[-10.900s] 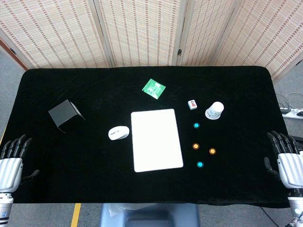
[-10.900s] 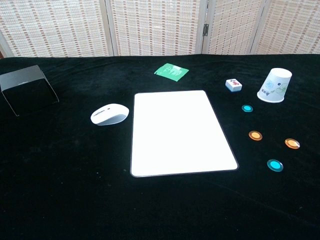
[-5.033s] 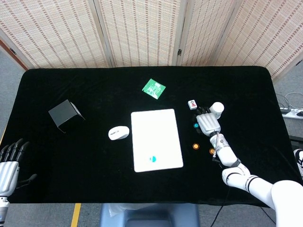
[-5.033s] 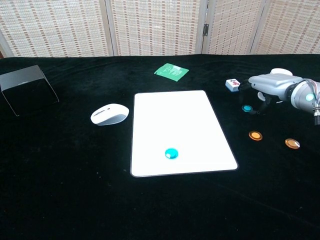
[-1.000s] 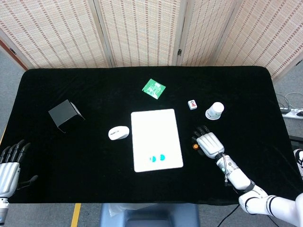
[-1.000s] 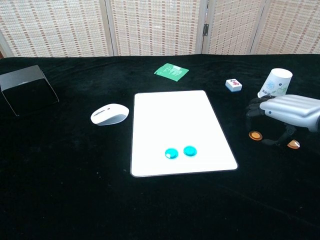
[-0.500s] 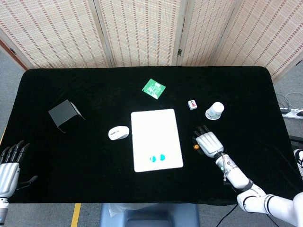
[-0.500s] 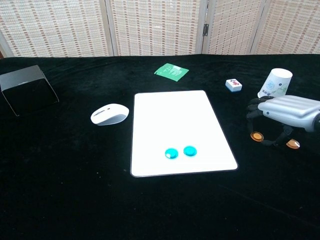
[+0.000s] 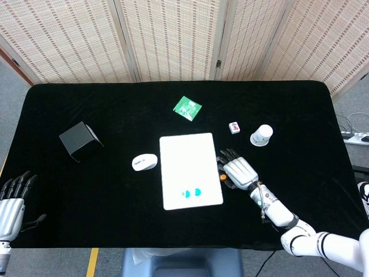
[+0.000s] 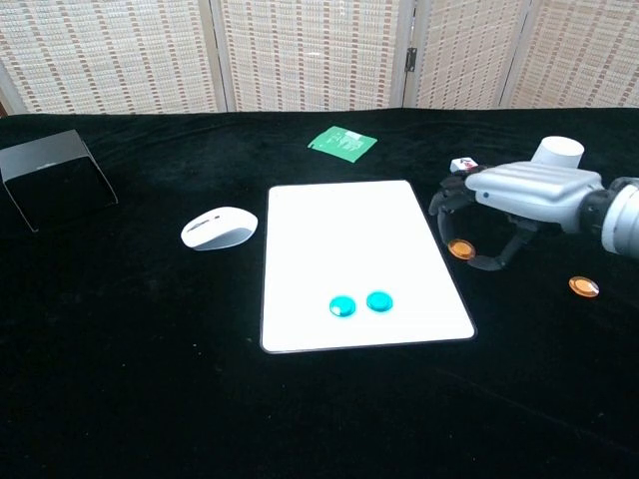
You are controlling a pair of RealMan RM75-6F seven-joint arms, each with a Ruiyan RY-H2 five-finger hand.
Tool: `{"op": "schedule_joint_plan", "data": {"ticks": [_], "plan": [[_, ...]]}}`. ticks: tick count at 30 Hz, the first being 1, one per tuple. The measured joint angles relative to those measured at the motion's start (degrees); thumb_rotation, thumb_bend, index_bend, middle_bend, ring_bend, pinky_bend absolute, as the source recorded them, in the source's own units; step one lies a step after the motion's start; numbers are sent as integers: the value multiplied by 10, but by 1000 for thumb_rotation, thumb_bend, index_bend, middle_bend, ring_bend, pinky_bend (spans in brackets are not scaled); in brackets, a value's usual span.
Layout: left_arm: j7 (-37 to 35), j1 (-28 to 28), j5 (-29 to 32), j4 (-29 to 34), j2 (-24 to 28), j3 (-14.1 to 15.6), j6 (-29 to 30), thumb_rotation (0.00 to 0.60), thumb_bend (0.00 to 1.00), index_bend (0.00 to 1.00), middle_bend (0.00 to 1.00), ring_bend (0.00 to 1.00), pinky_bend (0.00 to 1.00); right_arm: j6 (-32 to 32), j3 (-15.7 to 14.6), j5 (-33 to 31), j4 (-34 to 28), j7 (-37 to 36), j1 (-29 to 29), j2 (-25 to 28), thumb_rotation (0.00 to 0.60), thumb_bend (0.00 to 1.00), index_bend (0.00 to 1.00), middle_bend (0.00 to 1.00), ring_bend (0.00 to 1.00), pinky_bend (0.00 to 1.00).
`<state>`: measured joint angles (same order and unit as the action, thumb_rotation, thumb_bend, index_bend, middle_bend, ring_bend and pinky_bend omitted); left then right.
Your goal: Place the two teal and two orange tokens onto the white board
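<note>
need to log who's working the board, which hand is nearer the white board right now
Right. The right hand hangs just off the white board's right edge, holding an orange token. The left hand sits at the table's near-left corner, far from the board.

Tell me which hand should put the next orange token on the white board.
Right. The right hand already holds an orange round token beside the white rectangular board; the left hand sits at the table's far left edge.

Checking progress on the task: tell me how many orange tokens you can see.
2. One orange token is pinched in the right hand, just right of the white board. The other orange token lies on the black cloth further right.
</note>
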<state>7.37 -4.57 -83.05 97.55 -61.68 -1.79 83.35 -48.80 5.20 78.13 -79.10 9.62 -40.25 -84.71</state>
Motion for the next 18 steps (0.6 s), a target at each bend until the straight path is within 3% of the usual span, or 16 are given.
{"op": "schedule_joint_plan", "data": {"ticks": [12, 18], "plan": [[-9, 7, 3, -3, 4, 2, 6, 600, 196, 66, 0, 4, 0, 82, 58, -97, 17, 104, -107, -81, 600, 415, 495, 216, 33, 0], [-14, 8, 4, -8, 5, 2, 6, 600, 196, 66, 0, 4, 0, 97, 67, -144, 51, 147, -140, -115, 600, 414, 492, 208, 31, 0]]}}
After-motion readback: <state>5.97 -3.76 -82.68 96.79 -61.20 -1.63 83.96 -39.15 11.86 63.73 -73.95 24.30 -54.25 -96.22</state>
